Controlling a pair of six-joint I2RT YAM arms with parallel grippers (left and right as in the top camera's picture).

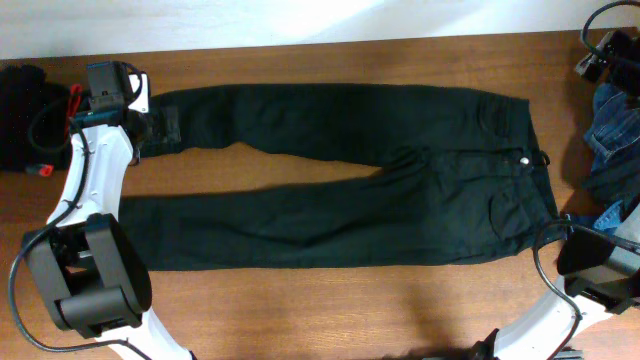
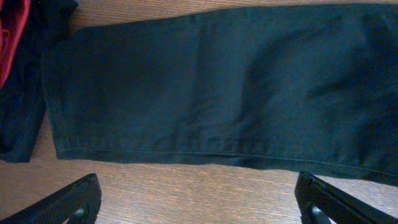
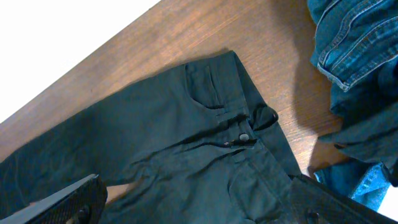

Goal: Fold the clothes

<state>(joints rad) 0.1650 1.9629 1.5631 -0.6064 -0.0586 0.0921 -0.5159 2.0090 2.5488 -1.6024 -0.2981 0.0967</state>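
We see the wooden surface [image 1: 300, 320] carrying the black jeans [image 1: 330, 210], laid flat across mid-frame with the waist at right, and a blue denim heap [image 1: 612, 130] at the right edge. Our left fingers [image 2: 71, 199] stand spread and empty by a leg hem at upper left. Our right fingers [image 3: 68, 202] are spread, also empty, near the waist and its silver button [image 3: 245, 135].

Blue denim [image 1: 612, 135] cut by right edge, black bundle [image 1: 20, 112] cut by left edge

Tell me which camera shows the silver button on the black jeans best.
Right wrist view: the button sits close and clear on the waistband of the black jeans. Overhead shows only a tiny pale dot; left wrist shows just a leg end.
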